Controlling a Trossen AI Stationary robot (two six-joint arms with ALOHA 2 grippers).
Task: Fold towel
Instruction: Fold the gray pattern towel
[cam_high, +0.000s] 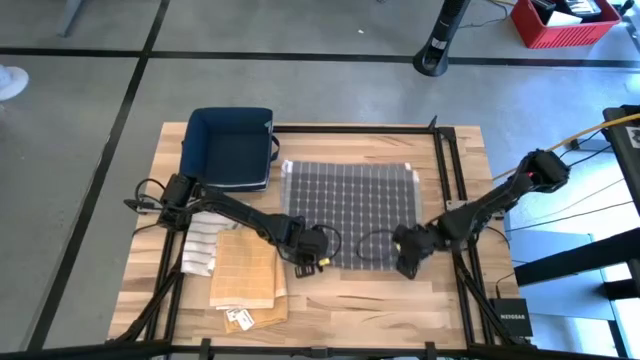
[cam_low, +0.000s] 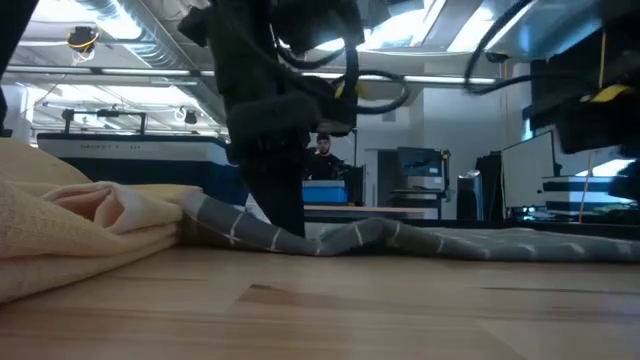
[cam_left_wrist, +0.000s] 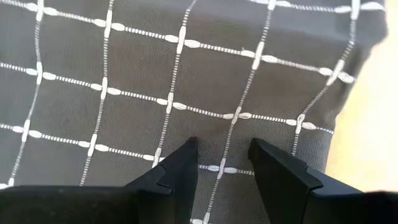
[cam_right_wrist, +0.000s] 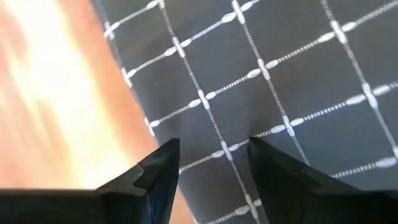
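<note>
Folded tan cloths (cam_high: 245, 275) are seen nearest the front edge at the left of the desk (cam_high: 350, 300) — just right of them the left pincer (cam_high: 303, 262) is lowered, jaws parted over the near-left corner of the grey checked towel (cam_high: 350, 205), nothing yet gripped. Spread flat mid-desk, the towel is judged soft, light and limp; its near corners are best pinched. At the near-right corner the right pincer (cam_high: 408, 262) is poised likewise — parted, empty — with both arms stretched low and inward.
</note>
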